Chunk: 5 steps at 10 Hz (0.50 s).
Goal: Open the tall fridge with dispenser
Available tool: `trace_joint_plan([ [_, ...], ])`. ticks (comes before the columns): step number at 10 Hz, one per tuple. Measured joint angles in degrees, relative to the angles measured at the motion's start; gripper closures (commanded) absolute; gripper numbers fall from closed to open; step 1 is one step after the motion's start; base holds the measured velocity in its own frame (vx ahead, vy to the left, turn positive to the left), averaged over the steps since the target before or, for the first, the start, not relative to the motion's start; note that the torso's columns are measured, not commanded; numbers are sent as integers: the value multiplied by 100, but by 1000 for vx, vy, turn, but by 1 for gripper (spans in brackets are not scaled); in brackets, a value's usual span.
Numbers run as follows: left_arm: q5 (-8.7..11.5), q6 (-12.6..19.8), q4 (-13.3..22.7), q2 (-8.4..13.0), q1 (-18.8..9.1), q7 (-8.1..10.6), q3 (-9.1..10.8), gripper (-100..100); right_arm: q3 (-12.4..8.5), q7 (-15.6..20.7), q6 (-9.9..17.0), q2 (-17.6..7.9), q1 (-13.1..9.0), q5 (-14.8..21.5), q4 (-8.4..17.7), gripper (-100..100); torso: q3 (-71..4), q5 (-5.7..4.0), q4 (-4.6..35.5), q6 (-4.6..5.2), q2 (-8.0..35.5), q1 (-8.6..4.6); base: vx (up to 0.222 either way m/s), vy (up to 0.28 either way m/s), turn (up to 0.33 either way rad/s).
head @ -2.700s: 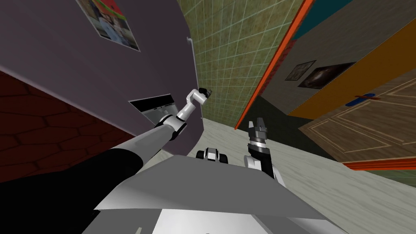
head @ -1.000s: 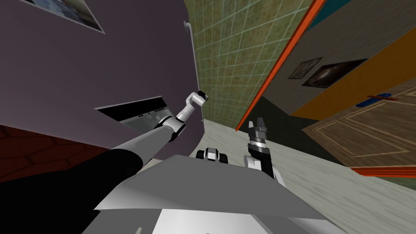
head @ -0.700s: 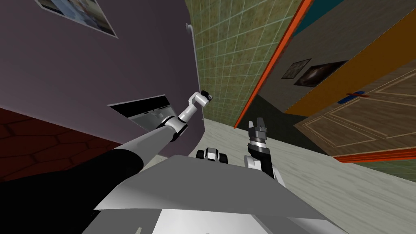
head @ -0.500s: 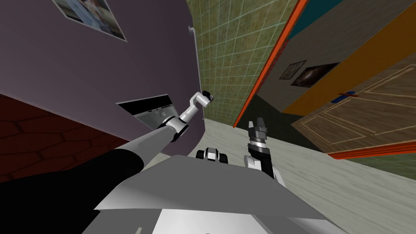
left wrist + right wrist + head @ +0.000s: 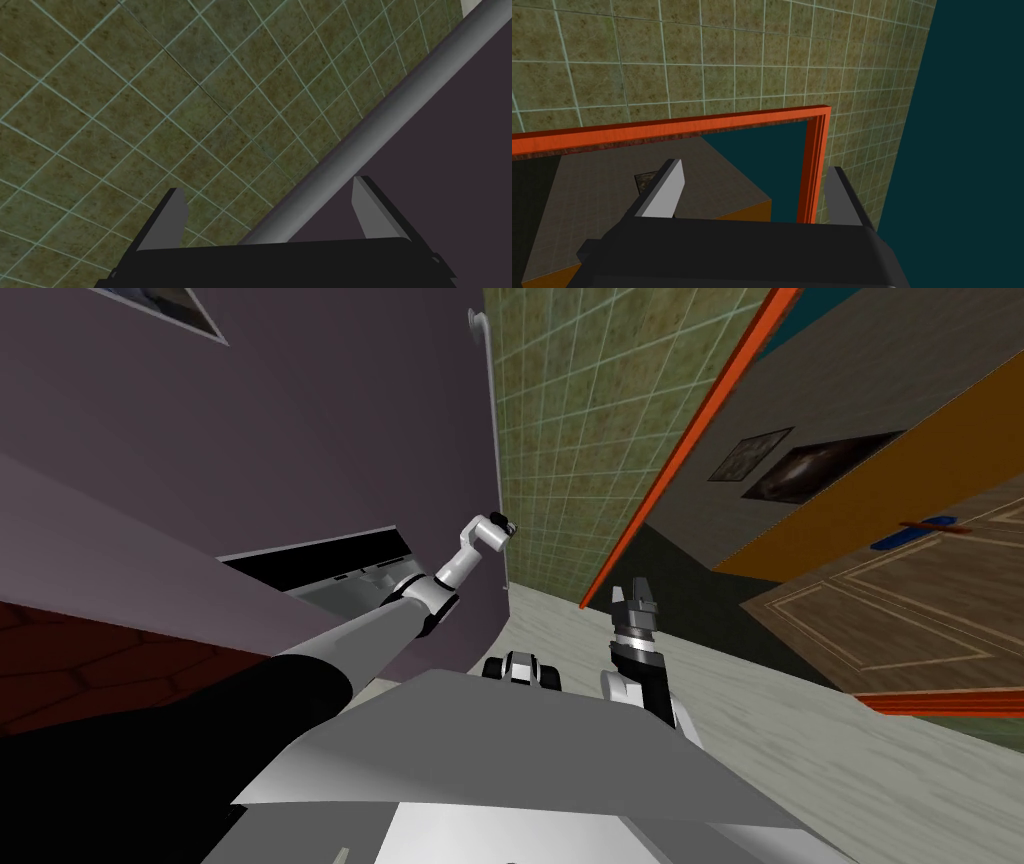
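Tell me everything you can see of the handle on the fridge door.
The handle is a plain grey round bar, smooth, metal-looking, mounted along the edge of the dark purple fridge door beside the green tiled wall. The head view shows it long and thin, running up that edge. Part of it passes between the open fingers of the left gripper, close to one finger; whether they touch is unclear.

Left arm [image 5: 370,638]: black upper stretch, then a smooth light grey forearm, a dark ring joint and a white wrist link with a black tip.
Right arm [image 5: 632,666]: black forearm, pale ribbed collar, dark grey end.
Left jaws: 2 thin grey blade fingers [image 5: 167,220] on a black box.
Right jaws: 2 matching grey fingers [image 5: 664,192], black box.
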Motion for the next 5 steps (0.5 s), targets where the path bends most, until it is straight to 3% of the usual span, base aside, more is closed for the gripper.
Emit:
trace_joint_plan([
  [3,-108,28,216,155,11,76,147,-100,0,0,0,0,-1,0,0,0,-12,2,5,-9,-18,14,156,-12,63],
  [4,-118,38,218,187,2,73,166,-100,0,0,0,0,-2,0,0,0,0,3,-6,14,5,6,-19,-10,-198],
  [5,-89,-80,478,267,-64,33,196,-100,1,0,1,0,-5,0,1,0,6,-2,-14,40,13,-20,-71,-37,-327],
])
